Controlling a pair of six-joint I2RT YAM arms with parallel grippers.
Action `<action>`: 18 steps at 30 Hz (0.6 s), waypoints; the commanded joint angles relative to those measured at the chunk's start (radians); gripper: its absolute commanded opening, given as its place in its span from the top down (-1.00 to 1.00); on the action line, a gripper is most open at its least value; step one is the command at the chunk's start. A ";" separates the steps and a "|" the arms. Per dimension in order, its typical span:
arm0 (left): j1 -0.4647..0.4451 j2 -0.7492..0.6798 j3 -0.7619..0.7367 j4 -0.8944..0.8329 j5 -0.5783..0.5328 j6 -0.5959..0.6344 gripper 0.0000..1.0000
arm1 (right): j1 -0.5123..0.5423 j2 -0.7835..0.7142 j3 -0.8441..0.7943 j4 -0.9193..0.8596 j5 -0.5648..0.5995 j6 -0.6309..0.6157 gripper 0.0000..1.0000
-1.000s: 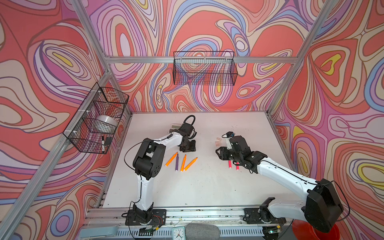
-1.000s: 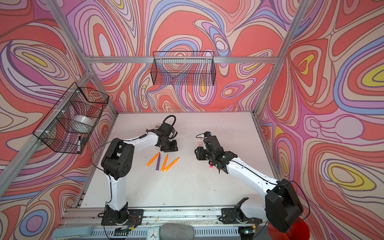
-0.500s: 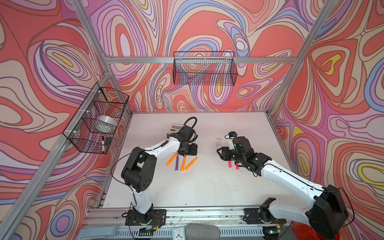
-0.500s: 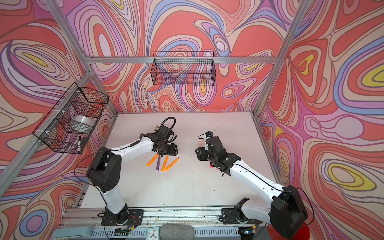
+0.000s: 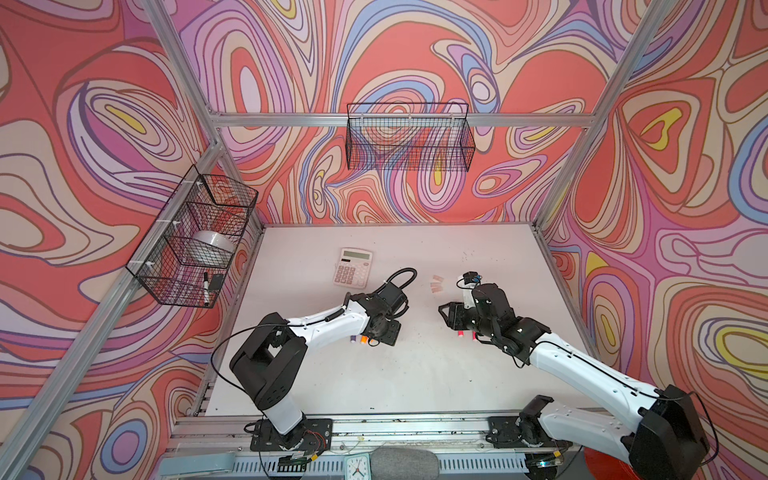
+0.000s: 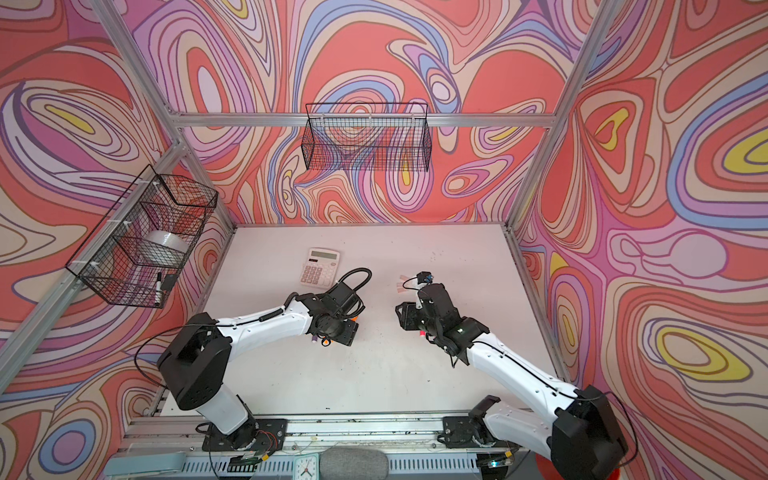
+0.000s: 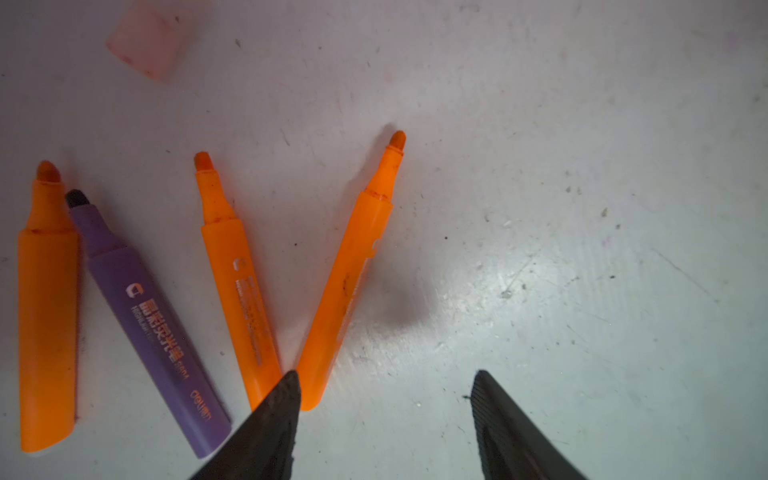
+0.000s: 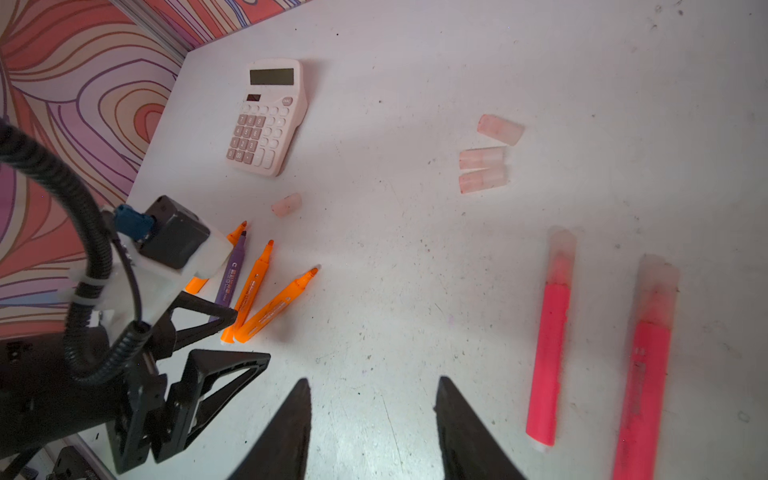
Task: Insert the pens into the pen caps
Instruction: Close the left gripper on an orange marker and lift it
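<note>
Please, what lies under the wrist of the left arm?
Three orange pens and a purple pen, uncapped. In both top views the arm covers all but their rear ends; the left wrist view shows them nearly whole, beside the open left pincer.

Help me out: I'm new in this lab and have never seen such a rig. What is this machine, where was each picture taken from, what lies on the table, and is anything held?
Two white robot arms stand at the front of a table, each ending in a two-fingered gripper. Two pictures look down from overhead, side by side, showing nearly the same scene. The other two come from cameras on the wrists, looking past the dark fingertips. On the table lie a calculator, three orange pens and a purple pen, all uncapped, and two pink pens, already capped. Four loose caps lie nearby. The left gripper is by the orange pens, the right gripper beside the pink pens. Both are open and hold nothing.
</note>
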 commanded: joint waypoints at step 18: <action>0.003 0.129 0.048 -0.060 -0.062 0.064 0.21 | 0.006 0.003 -0.005 0.031 -0.005 0.020 0.01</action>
